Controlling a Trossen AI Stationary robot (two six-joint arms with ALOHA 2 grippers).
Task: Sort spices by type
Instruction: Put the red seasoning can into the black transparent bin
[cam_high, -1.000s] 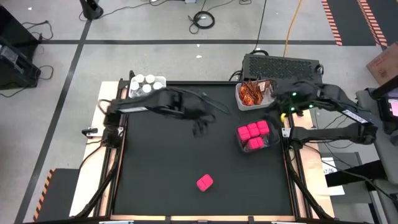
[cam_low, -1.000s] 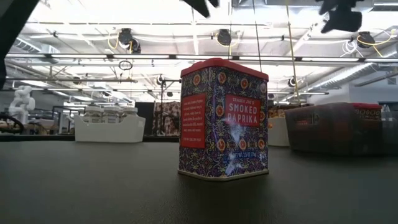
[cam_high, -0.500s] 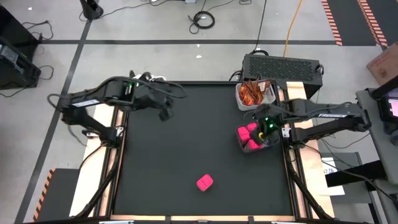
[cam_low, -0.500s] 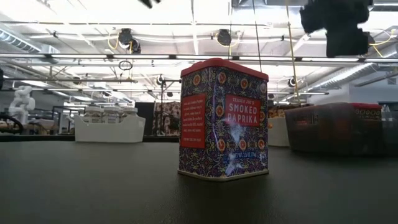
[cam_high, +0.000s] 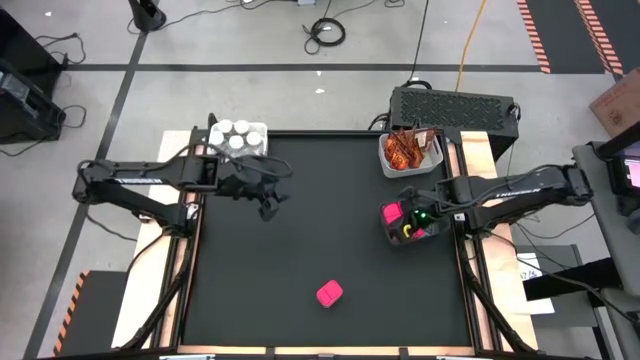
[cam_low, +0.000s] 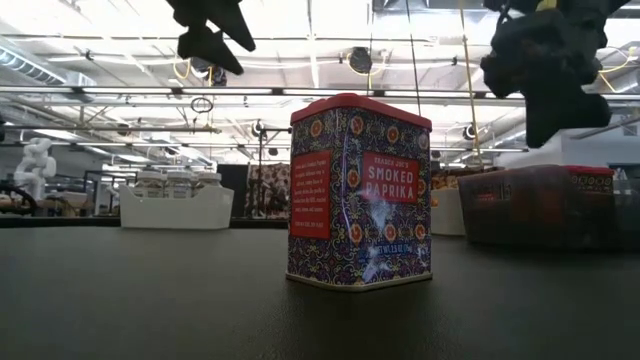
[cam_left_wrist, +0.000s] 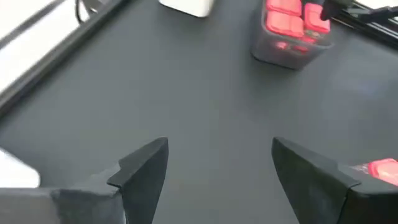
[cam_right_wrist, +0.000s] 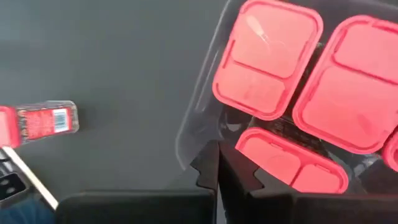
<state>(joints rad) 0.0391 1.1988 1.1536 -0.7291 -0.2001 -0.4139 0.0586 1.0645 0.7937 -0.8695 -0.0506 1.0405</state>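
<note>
One pink spice box (cam_high: 329, 293) stands alone on the black mat near the front edge. It fills the low view as a paprika tin (cam_low: 360, 190) and also shows in the left wrist view (cam_left_wrist: 379, 168) and the right wrist view (cam_right_wrist: 37, 121). My left gripper (cam_high: 268, 205) hangs open and empty (cam_left_wrist: 217, 146) over the mat's left half. My right gripper (cam_high: 410, 225) is shut (cam_right_wrist: 219, 152) just above the rim of the clear dark bin (cam_high: 392, 236), which holds several pink boxes (cam_right_wrist: 267, 56).
A white bin of white-capped jars (cam_high: 238, 137) stands at the far left corner. A white bin of orange-brown sachets (cam_high: 408, 150) stands at the far right, just behind the dark bin. Bare mat lies between the arms and around the lone pink box.
My left gripper has gone from the mat's middle toward the left edge, then a little toward the near edge. My right gripper has gone from beside the sachet bin toward the near edge and down over the bin of pink boxes. The lone pink box has stayed put.
</note>
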